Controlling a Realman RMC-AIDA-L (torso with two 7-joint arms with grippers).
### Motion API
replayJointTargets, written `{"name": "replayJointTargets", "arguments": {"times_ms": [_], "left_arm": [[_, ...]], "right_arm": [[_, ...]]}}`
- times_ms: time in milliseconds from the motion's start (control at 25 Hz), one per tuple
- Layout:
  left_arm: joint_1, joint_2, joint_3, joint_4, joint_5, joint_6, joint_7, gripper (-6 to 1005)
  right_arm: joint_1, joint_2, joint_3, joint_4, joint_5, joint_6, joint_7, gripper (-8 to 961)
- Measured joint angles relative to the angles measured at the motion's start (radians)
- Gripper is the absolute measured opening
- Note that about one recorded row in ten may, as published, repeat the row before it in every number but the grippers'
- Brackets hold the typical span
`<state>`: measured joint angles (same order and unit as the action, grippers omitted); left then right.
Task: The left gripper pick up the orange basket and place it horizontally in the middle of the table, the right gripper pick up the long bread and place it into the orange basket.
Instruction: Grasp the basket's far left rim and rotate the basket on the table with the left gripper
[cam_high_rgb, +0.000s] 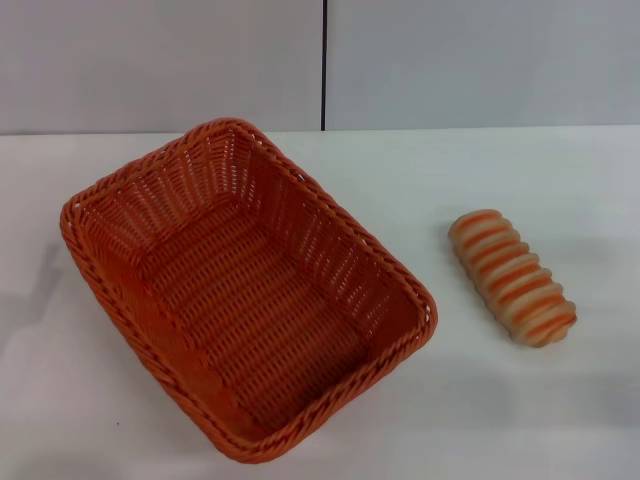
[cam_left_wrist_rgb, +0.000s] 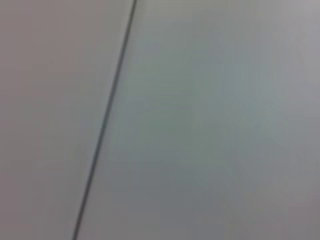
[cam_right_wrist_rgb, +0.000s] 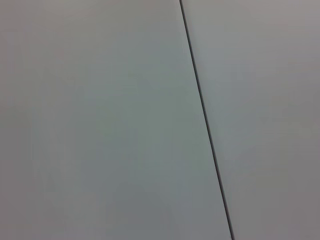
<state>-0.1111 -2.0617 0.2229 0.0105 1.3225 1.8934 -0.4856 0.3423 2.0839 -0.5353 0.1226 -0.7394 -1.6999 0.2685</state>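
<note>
The orange basket (cam_high_rgb: 245, 290) lies on the white table (cam_high_rgb: 520, 410), left of centre, turned diagonally with one corner toward the near edge, and it holds nothing. To its right, a short gap away, the long bread (cam_high_rgb: 512, 277) rests on the table, cream with orange-brown stripes, also lying at a slant. Neither gripper appears in the head view. Both wrist views face only a pale grey wall with a thin dark seam.
A grey wall (cam_high_rgb: 160, 60) with a vertical dark seam (cam_high_rgb: 324, 65) stands behind the table's far edge. That seam crosses the left wrist view (cam_left_wrist_rgb: 105, 120) and the right wrist view (cam_right_wrist_rgb: 205, 120). Bare tabletop lies right of the bread and along the front.
</note>
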Motion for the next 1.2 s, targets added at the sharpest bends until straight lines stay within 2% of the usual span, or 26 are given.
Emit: {"name": "replayJointTargets", "arguments": {"times_ms": [40, 160, 200, 240, 320, 400, 440, 560, 600, 640, 800, 840, 920, 1000, 1040, 1080, 1120, 1160, 1200], "left_arm": [[0.0, 0.0, 0.0, 0.0, 0.0, 0.0, 0.0, 768], [-0.002, 0.0, 0.018, 0.107, 0.0, -0.001, -0.119, 765], [0.002, 0.0, 0.025, 0.192, 0.0, -0.001, -0.203, 765], [0.002, 0.0, 0.025, 0.192, 0.0, -0.001, -0.203, 765], [0.009, 0.0, 0.029, 0.265, 0.0, -0.001, -0.27, 764], [0.022, 0.0, 0.049, 0.386, 0.0, -0.002, -0.379, 763], [0.022, 0.0, 0.049, 0.386, 0.0, -0.002, -0.379, 763], [0.032, -0.003, 0.082, 0.547, 0.0, -0.03, -0.514, 762], [0.034, -0.004, 0.088, 0.633, 0.0, -0.052, -0.611, 762], [0.034, -0.004, 0.088, 0.633, 0.0, -0.052, -0.611, 762], [0.033, -0.005, 0.116, 0.856, 0.022, -0.102, -0.83, 760], [0.028, -0.006, 0.137, 0.955, 0.059, -0.146, -0.931, 760], [0.022, -0.006, 0.163, 1.033, 0.097, -0.185, -1.009, 759], [0.006, -0.002, 0.249, 1.202, 0.214, -0.27, -1.154, 759], [0.006, -0.002, 0.249, 1.202, 0.214, -0.27, -1.154, 758], [-0.011, -0.001, 0.314, 1.318, 0.308, -0.313, -1.241, 758], [-0.011, -0.001, 0.314, 1.318, 0.308, -0.313, -1.241, 758], [-0.021, -0.001, 0.342, 1.365, 0.35, -0.323, -1.274, 758], [-0.052, -0.001, 0.396, 1.458, 0.448, -0.333, -1.348, 757]], "right_arm": [[0.0, 0.0, 0.0, 0.0, 0.0, 0.0, 0.0, 743], [0.0, 0.0, 0.0, 0.002, 0.0, 0.0, 0.0, 743], [0.002, 0.0, 0.0, 0.002, 0.0, -0.001, 0.0, 743], [0.002, 0.0, 0.0, 0.002, 0.0, -0.001, 0.0, 743], [0.004, 0.0, 0.0, 0.002, 0.0, -0.001, 0.0, 743], [0.007, -0.001, 0.0, 0.002, 0.0, 0.0, 0.0, 743], [0.007, -0.001, 0.0, 0.002, 0.0, 0.0, 0.0, 743], [0.012, -0.001, 0.0, 0.0, 0.0, 0.003, 0.0, 743], [0.015, -0.002, 0.0, -0.003, 0.0, 0.006, 0.002, 743], [0.015, -0.002, 0.0, -0.003, 0.0, 0.006, 0.002, 743], [0.022, -0.003, 0.0, -0.006, 0.0, 0.01, 0.013, 743], [0.022, -0.003, 0.0, -0.006, 0.0, 0.01, 0.013, 743], [0.023, -0.004, 0.0, -0.006, 0.0, 0.011, 0.014, 743], [0.023, -0.004, 0.001, -0.007, 0.0, 0.011, 0.014, 742], [0.023, -0.004, 0.001, -0.007, 0.0, 0.011, 0.014, 742], [0.023, -0.004, 0.001, -0.007, 0.0, 0.011, 0.014, 742], [0.023, -0.004, 0.001, -0.008, 0.0, 0.011, 0.014, 742], [0.023, -0.004, 0.001, -0.008, 0.0, 0.011, 0.014, 742], [0.023, -0.004, 0.0, -0.009, 0.0, 0.011, 0.014, 742]]}}
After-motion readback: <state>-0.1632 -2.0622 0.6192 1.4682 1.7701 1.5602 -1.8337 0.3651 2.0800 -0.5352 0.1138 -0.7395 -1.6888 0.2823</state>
